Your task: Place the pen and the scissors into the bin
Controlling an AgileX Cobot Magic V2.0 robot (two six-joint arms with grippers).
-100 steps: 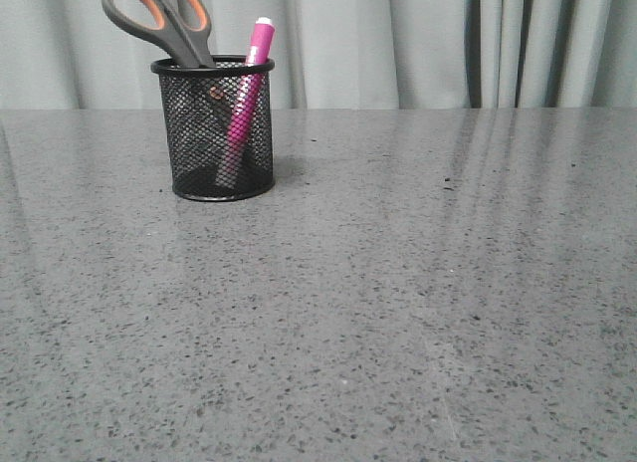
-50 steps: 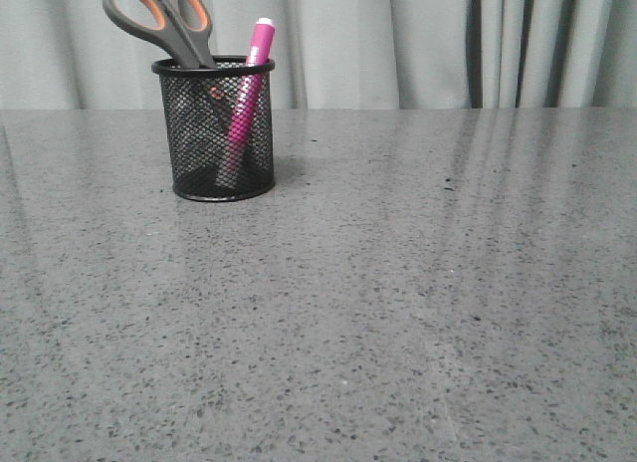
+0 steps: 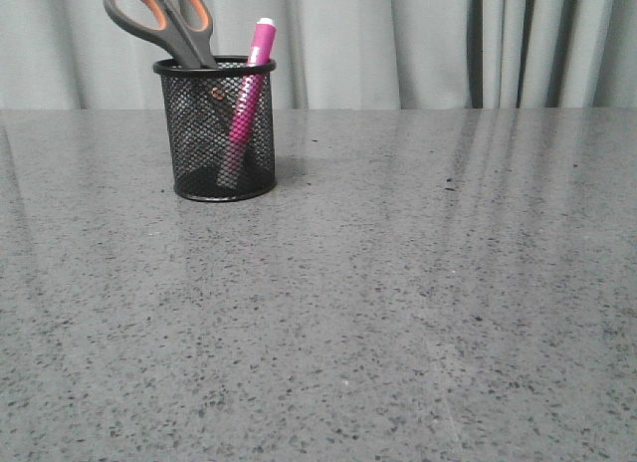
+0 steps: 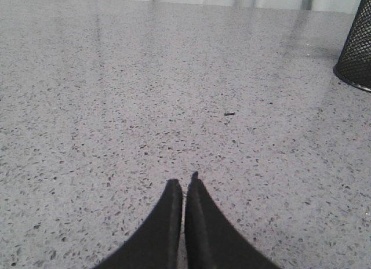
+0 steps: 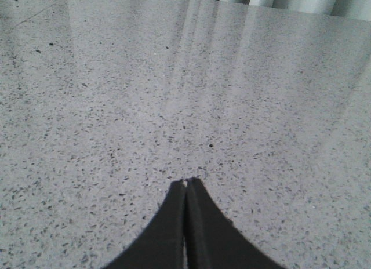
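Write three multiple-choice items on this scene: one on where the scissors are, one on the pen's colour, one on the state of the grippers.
1. The scissors are:
A. flat on the table
B. standing in the bin
C. held by a gripper

2. The pen is mainly:
A. magenta-pink
B. green
C. yellow

3. Both grippers are:
A. wide open
B. gripping the pen
C. shut and empty

Key: 1 B, handles rise above the bin rim. 2 A, its pink body shows through the mesh. 3 C, the left gripper and right gripper have their fingers pressed together over the bare table.
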